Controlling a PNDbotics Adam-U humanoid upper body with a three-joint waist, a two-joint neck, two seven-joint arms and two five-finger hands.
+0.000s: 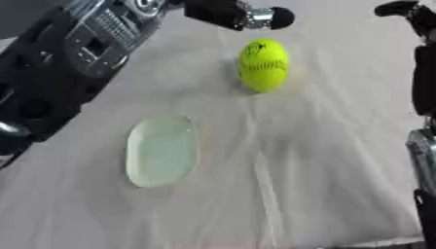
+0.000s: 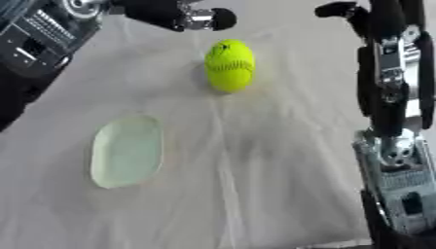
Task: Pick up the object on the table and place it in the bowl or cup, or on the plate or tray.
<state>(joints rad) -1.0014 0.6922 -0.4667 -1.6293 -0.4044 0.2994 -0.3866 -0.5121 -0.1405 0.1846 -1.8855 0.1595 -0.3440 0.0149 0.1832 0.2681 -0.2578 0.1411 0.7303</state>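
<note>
Softball [image 1: 263, 65] lay untouched beyond the pale green plate [image 1: 162, 150]; left hand [image 1: 255, 17] hovered nearby, fingers unreadable. I judged a centred wrap best.

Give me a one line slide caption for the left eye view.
Yellow ball sits untouched on the white cloth, pale green plate waiting nearer the camera, left hand just beyond the ball.

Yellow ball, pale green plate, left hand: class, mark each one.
Yellow ball [image 1: 263, 65], left eye view, middle of its side.
Pale green plate [image 1: 162, 151], left eye view, its bare centre.
Left hand [image 2: 183, 17], right eye view, a finger.
</note>
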